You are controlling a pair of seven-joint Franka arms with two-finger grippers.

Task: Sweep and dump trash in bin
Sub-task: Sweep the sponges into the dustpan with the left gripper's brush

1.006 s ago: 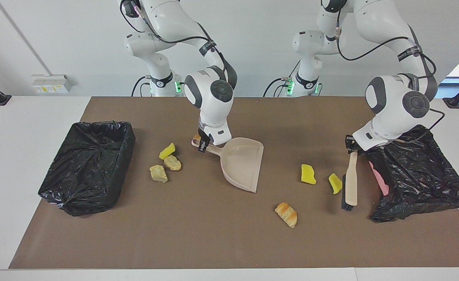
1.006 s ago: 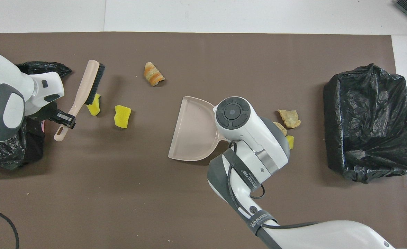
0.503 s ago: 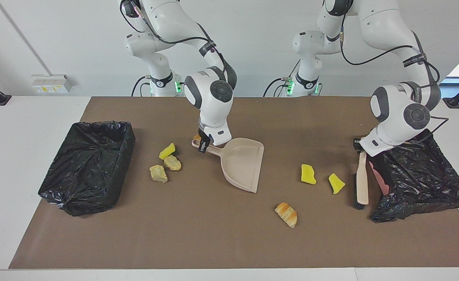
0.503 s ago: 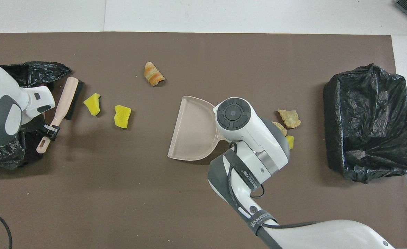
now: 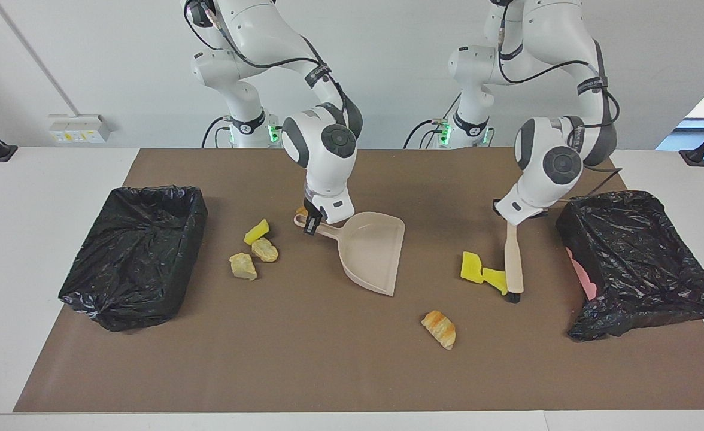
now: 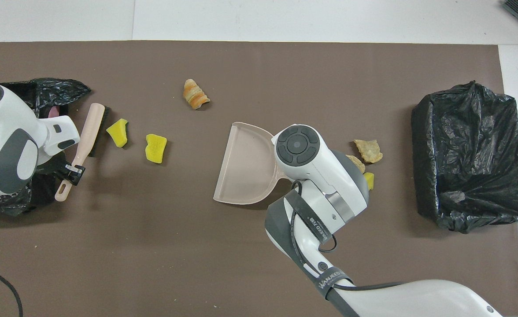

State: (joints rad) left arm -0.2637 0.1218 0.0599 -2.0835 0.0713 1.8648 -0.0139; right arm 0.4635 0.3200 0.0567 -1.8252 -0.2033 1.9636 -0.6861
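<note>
Brush point(image 5: 513, 263) swept against yellow wedge point(image 5: 495, 279), dustpan point(image 5: 371, 250) unmoved

Yellow foam wedges – three: one point(image 5: 257, 231) beside tan lumps, two point(image 5: 472, 267) point(image 5: 495, 279) beside brush.

Tan bread-like lumps – three in plain sight: two point(image 5: 264, 249) point(image 5: 243, 266) close together toward right arm's end, one croissant-shaped point(image 5: 439, 328) apart; possibly fourth, small tan bit point(image 5: 301, 211) at dustpan handle, mostly hidden.

Black-bagged bins – two: one point(image 5: 133, 254) at right arm's end, one point(image 5: 639, 263) at left arm's end.

Dustpan point(image 5: 371, 250) – one. Brush point(image 5: 512, 260) – one.

Arms – two; grippers – two: right gripper point(image 5: 311, 224), left gripper point(image 6: 75, 171).
</note>
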